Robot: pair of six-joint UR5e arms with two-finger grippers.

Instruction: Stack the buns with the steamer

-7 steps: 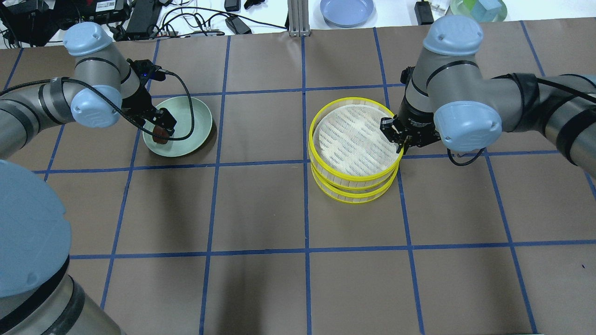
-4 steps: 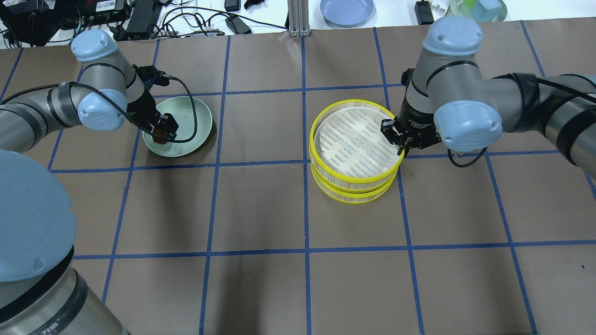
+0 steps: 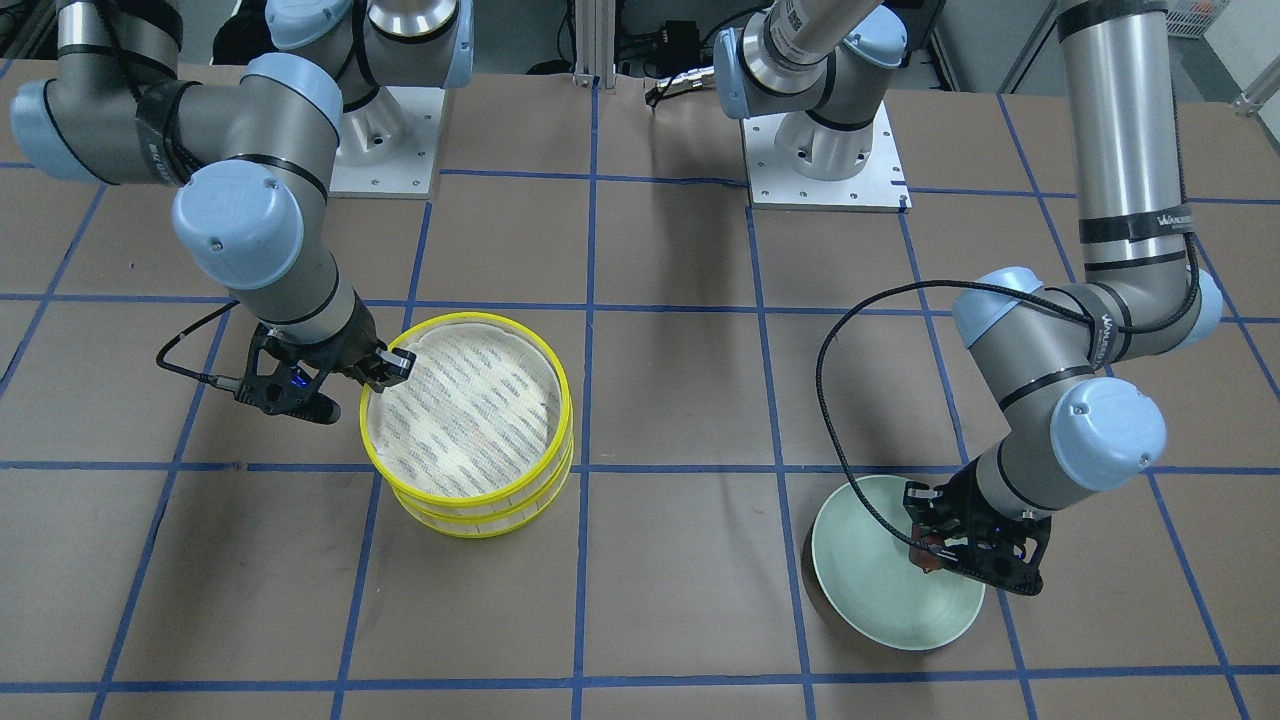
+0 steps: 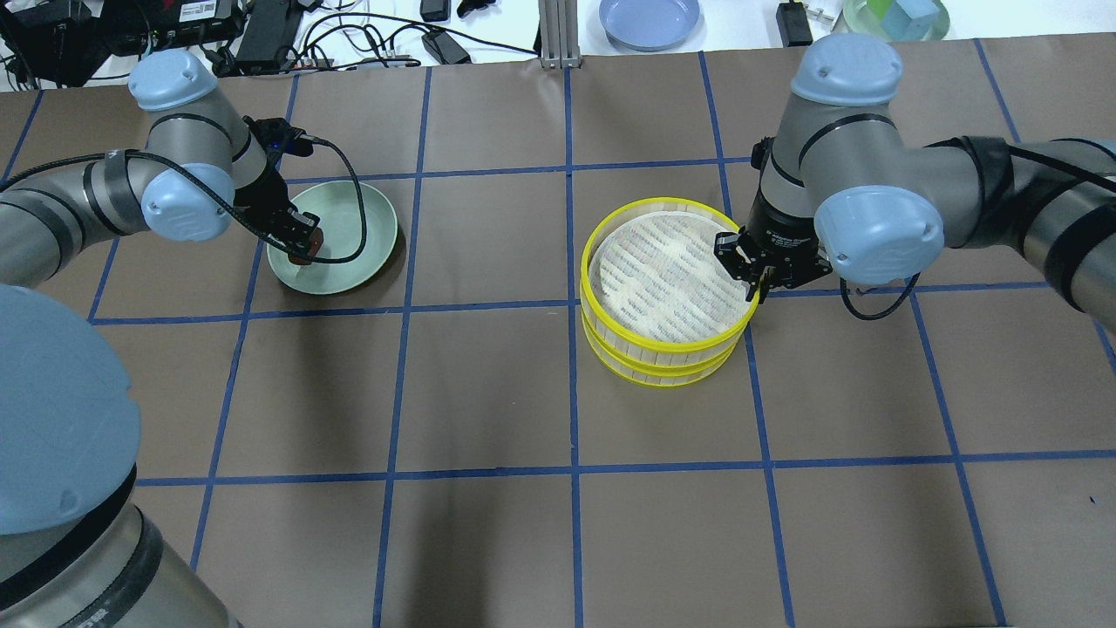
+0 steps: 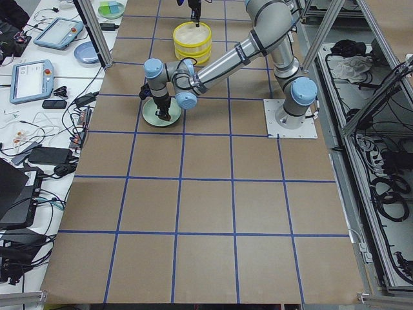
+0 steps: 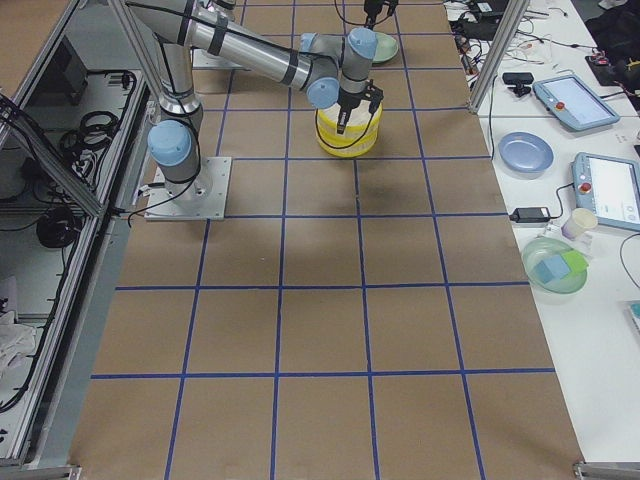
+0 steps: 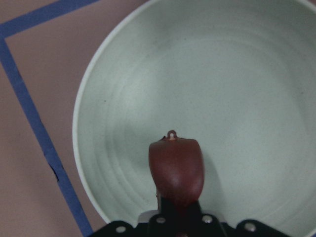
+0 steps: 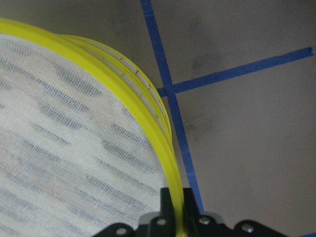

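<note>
My left gripper (image 4: 301, 244) is closing on the dark reddish-brown glossy bun (image 7: 176, 168) as it rests on the near-left part of the pale green plate (image 4: 353, 222). The bun also shows in the front view (image 3: 925, 553). My right gripper (image 4: 751, 277) is shut on the yellow rim (image 8: 148, 123) of the top steamer tier (image 4: 667, 270). That tier sits on the lower tier (image 4: 663, 371), a little askew. Its white mesh lining holds nothing. The cream-white bun is not in view.
A blue plate (image 4: 649, 19), a green bowl with blocks (image 4: 896, 17) and cables and electronics (image 4: 261, 35) lie past the table's far edge. The arm bases (image 3: 825, 150) stand at the robot's side. Blue tape lines grid the brown table.
My right gripper has shifted the top tier slightly toward the near side, more in line with the lower tier. My left wrist has shifted slightly, the gripper now closing on the brown bun on the plate.
</note>
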